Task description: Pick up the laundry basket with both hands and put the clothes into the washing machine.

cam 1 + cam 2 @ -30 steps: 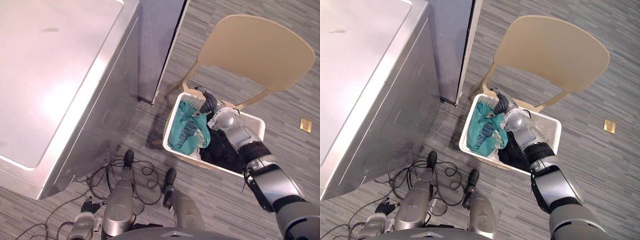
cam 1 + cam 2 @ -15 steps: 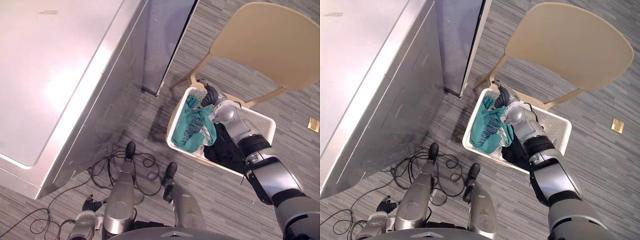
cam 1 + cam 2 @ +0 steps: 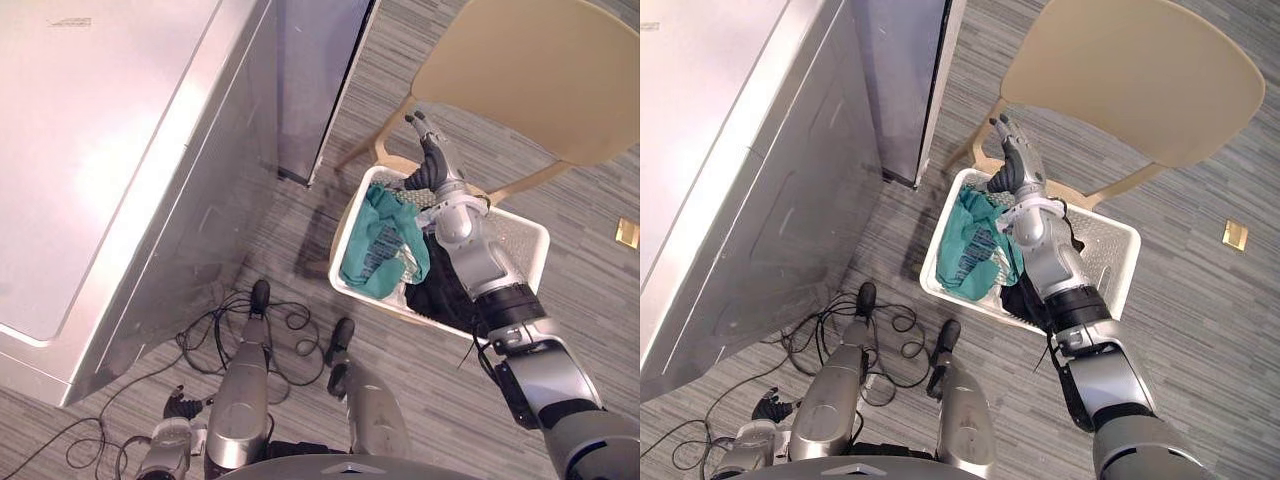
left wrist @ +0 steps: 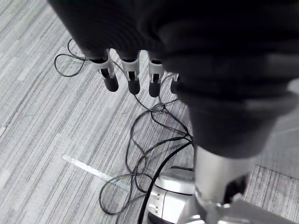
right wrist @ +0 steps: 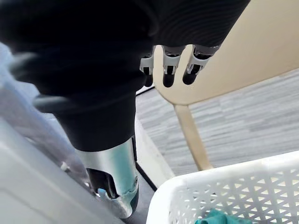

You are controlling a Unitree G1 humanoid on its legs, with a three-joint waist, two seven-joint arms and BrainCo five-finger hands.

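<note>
A white laundry basket (image 3: 528, 236) stands on the seat of a beige chair (image 3: 540, 70). A teal cloth (image 3: 380, 235) lies in its left side and dark clothes (image 3: 440, 292) lie in its middle. My right hand (image 3: 431, 160) is raised above the basket's far left corner, with its fingers (image 5: 170, 70) straight and nothing in them. The right wrist view has the basket's rim (image 5: 215, 176) below the hand. My left hand (image 3: 180, 408) hangs low by my side over the floor, its fingers (image 4: 131, 77) relaxed and empty. The silver washing machine (image 3: 100, 150) stands to the left.
A dark upright panel (image 3: 320, 80) stands between the washing machine and the chair. The chair's backrest posts straddle the basket's far side. A small brass plate (image 3: 627, 232) is set in the grey floor at the right.
My right hand has risen from the teal cloth in the basket to above its far corner. The camera has shifted a little.
</note>
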